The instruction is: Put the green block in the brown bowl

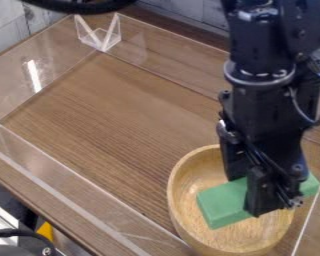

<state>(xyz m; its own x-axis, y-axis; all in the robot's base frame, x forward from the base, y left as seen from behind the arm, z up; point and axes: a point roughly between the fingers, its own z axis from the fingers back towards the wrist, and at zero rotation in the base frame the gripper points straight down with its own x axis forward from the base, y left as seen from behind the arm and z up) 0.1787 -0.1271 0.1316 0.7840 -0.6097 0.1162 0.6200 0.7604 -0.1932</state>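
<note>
The green block [230,200] is a flat green bar held between the fingers of my black gripper [272,190], tilted, above the brown bowl [190,195]. The bowl is a round light wooden one at the lower right of the camera view. My gripper points down over it and is shut on the block's right half. The block's left end sticks out toward the bowl's middle.
The bowl stands on a wood-grain tabletop [109,110] ringed by clear acrylic walls [43,60]. A clear triangular stand [99,33] sits at the far back. The arm's black body fills the upper right.
</note>
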